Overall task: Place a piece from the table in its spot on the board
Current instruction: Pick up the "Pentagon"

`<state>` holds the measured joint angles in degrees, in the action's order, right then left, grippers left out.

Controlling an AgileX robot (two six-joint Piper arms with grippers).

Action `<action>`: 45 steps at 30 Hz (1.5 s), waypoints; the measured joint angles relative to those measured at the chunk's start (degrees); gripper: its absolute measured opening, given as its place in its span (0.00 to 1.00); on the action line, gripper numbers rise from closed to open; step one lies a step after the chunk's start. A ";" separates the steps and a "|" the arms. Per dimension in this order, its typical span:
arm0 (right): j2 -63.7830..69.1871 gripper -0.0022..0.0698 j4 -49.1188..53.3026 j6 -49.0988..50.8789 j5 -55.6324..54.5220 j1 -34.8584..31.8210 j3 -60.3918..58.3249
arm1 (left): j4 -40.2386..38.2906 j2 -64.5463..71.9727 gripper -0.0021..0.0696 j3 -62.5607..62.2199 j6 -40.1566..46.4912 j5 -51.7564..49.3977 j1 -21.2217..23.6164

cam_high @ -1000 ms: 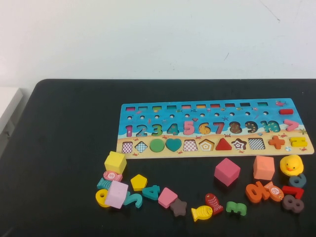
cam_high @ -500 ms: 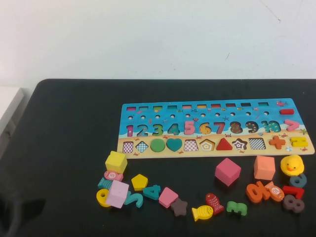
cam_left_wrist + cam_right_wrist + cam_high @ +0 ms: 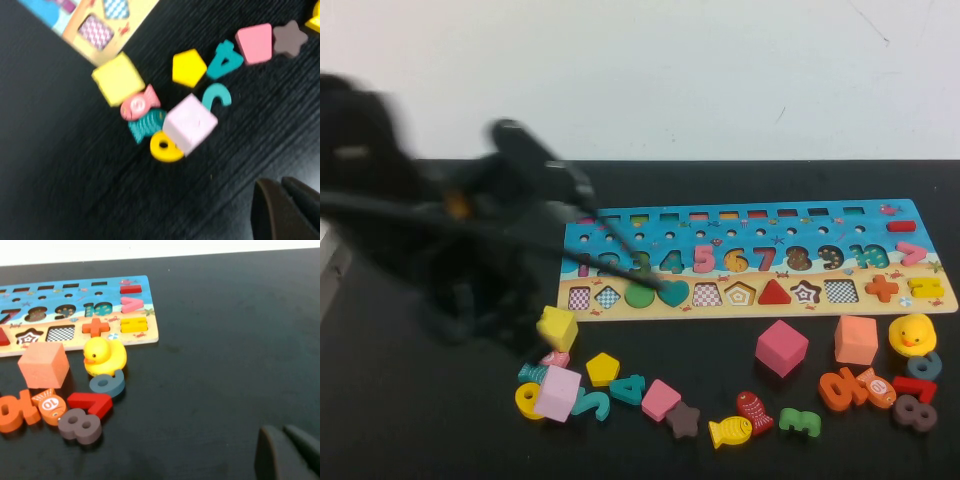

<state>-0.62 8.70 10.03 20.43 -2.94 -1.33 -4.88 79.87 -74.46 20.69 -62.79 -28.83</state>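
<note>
One small, flat yellow pentagon, the piece (image 3: 602, 369), lies smooth and glossy on the black matte table (image 3: 440, 420), lower left of centre in the high view, just below the board (image 3: 750, 258) with its sandy strip of shape slots. Beside it sit a yellow cube (image 3: 557, 328), a lilac cube (image 3: 557, 393) and a teal 4 (image 3: 628, 388). Left gripper (image 3: 480, 310), a dark blur at left, hangs near the yellow cube, apart from the piece; its jaws are closed. Right gripper (image 3: 289, 452) shows only at the lower right corner of its wrist view, fingers close together over bare tabletop, far from the piece.
</note>
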 joint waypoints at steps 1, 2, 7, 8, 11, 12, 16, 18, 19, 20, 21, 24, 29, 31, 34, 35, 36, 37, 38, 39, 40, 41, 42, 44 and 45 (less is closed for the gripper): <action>0.00 0.06 0.00 0.00 0.00 0.00 0.00 | 0.67 1.66 0.03 -1.01 -0.56 0.00 -0.99; 0.00 0.06 0.00 0.00 0.00 0.00 0.00 | 1.25 3.29 0.03 -1.99 -1.18 0.00 -1.87; 0.00 0.06 0.00 0.00 0.00 0.00 0.00 | 2.71 15.08 0.03 -7.14 -6.12 0.44 -4.99; 0.00 0.06 0.00 0.00 0.00 0.00 0.00 | 2.71 16.87 0.05 -7.68 -6.48 0.48 -5.10; 0.00 0.06 0.00 0.00 0.00 0.00 0.00 | 2.71 21.73 0.17 -9.20 -8.10 0.19 -5.22; 0.00 0.06 0.00 0.00 0.00 0.00 0.00 | 2.71 23.46 0.25 -9.79 -9.10 -0.12 -5.32; 0.00 0.06 0.00 0.00 0.00 0.00 0.00 | 2.59 29.10 0.59 -11.89 -13.38 -0.48 -5.34; 0.00 0.06 0.00 0.00 0.00 0.00 0.00 | 2.59 31.05 0.70 -12.49 -16.29 2.07 -5.34; 0.00 0.06 0.00 0.00 0.00 0.00 0.00 | 2.59 31.18 0.70 -12.49 -16.97 2.77 -5.34; 0.00 0.06 0.00 0.00 0.00 0.00 0.00 | 2.59 31.28 0.68 -12.49 -17.42 3.48 -5.34; 0.00 0.06 0.00 0.00 0.00 0.00 0.00 | 2.59 31.28 0.66 -12.49 -17.87 4.18 -5.34; 0.00 0.06 0.00 0.00 0.00 0.00 0.00 | 2.25 31.28 0.60 -12.60 -19.20 5.33 -4.81; 0.00 0.06 0.00 0.00 0.00 0.00 0.00 | 0.35 31.28 0.57 -12.90 -19.70 6.16 -1.76; 0.00 0.06 0.00 0.00 0.00 0.00 0.00 | -0.11 31.42 0.57 -13.04 -19.70 6.27 -0.76; 0.00 0.06 0.00 0.00 0.00 0.00 0.00 | -0.11 32.46 0.57 -13.04 -19.48 6.27 -0.23; 0.00 0.06 0.00 0.00 0.00 0.00 0.00 | -0.22 33.05 0.57 -13.04 -19.21 6.27 -0.23; 0.00 0.06 0.00 0.00 0.00 0.00 0.00 | -0.35 33.61 0.57 -13.04 -19.02 6.27 -0.23; 0.00 0.06 0.00 0.00 0.00 0.00 0.00 | -0.48 34.23 0.57 -13.04 -18.84 6.27 -0.23; 0.00 0.06 0.00 0.00 0.00 0.00 0.00 | -0.74 34.80 0.57 -13.04 -18.61 6.27 -0.23; 0.00 0.06 0.00 0.00 0.00 0.00 0.00 | -0.88 35.30 0.57 -13.04 -18.48 6.27 -0.33; 0.00 0.06 0.00 0.00 0.00 0.00 0.00 | -0.92 35.64 0.57 -13.04 -18.49 6.27 -0.33; 0.00 0.06 0.00 0.00 0.00 0.00 0.00 | -1.02 35.89 0.58 -13.04 -18.49 6.38 -0.33; 0.00 0.06 0.00 0.00 0.00 0.00 0.00 | -1.17 36.16 0.58 -13.04 -18.37 6.52 -0.33; 0.00 0.06 0.00 0.00 0.00 0.00 0.00 | -1.20 36.29 0.59 -13.04 -18.25 6.77 -0.33; 0.00 0.06 0.00 0.00 0.00 0.00 0.00 | -1.29 36.33 0.59 -13.04 -18.16 6.86 -0.33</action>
<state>-0.62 8.70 10.03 20.43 -2.94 -1.33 -6.17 116.20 -87.50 2.52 -55.93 -29.16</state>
